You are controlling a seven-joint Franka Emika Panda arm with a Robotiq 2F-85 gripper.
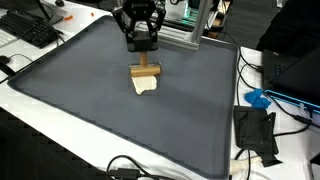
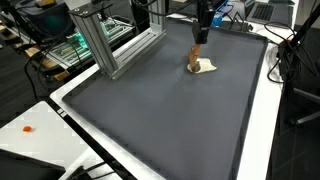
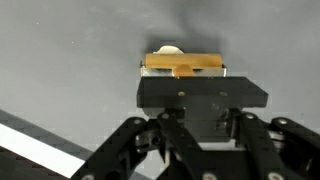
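Black cables (image 1: pixel 125 168) trail over the near edge of the white bench (image 1: pixel 30 105), and beyond them a dark grey mat (image 1: pixel 90 115) covers most of its top. Toward the far side of that mat the gripper (image 1: pixel 145 48) hangs straight down. Its fingers (image 1: pixel 134 42) are drawn narrow and pinched on the upright stem of a small wooden piece (image 1: pixel 146 71). That piece is shaped like an upside-down T with its crossbar low over the mat, and a cream lump (image 1: pixel 146 87) lies right against it. In the wrist view the crossbar (image 3: pixel 183 62) sits square across the picture with the lump peeping out past it. I cannot tell from either exterior view whether the crossbar rests on the mat or hangs just clear of it.

From where I stand, the care here is in the grip. The stem is thin, so the hold looks best centred and firm, with the wrist plumb so the piece neither swings nor twists. Any travel should be slow and level, back and forth over the cream lump. A level pass would likely roll the cream lump flat under the crossbar. An aluminium frame (image 2: pixel 110 40) stands close behind the arm, so I would leave margin on that side.
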